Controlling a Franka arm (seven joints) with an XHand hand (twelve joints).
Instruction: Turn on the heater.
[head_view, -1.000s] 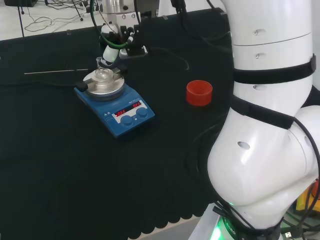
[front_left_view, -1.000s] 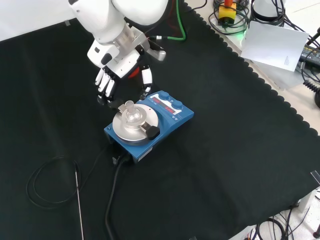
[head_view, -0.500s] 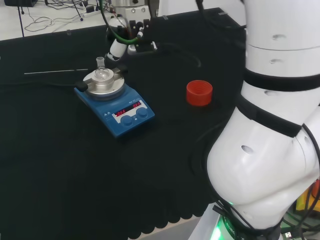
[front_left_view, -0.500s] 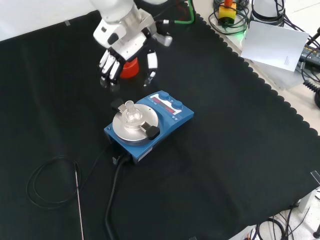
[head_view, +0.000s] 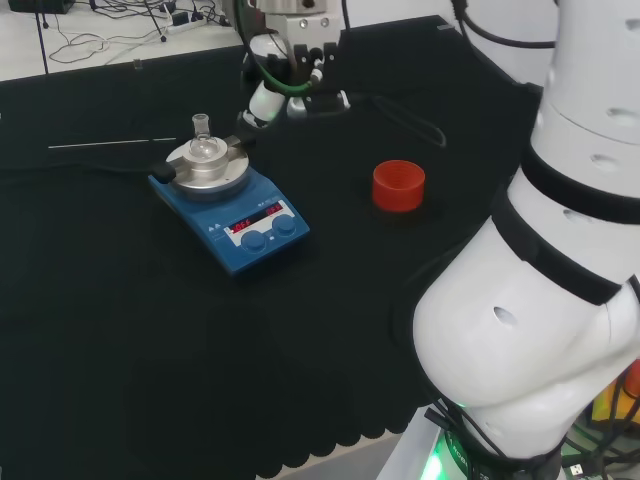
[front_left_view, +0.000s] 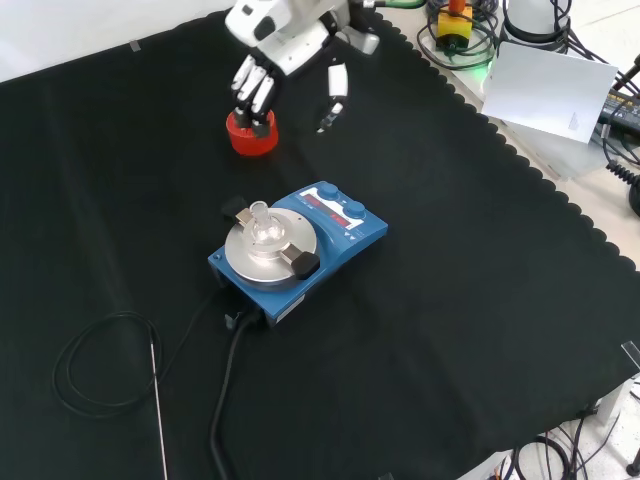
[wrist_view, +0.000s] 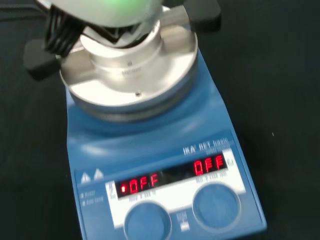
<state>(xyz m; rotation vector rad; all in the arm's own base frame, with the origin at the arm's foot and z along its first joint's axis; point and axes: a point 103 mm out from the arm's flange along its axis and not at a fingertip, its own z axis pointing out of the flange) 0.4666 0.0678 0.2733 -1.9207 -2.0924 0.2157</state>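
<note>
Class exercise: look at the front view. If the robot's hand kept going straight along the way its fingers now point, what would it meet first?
Most likely the heater or the cloth beside it. In the front view the hand's straight fingers seem to point down at the red round cup, ending just above its rim. Depth is unclear, though; the head view suggests the hand may hang well away from the cup.

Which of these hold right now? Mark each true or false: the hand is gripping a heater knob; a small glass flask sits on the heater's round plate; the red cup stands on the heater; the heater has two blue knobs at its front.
1. The hand is gripping a heater knob. False: it hangs above the cloth, apart from the heater, fingers relaxed and holding nothing.
2. A small glass flask sits on the heater's round plate. True.
3. The red cup stands on the heater. False: it stands on the black cloth, apart from the heater.
4. The heater has two blue knobs at its front. True.
</note>
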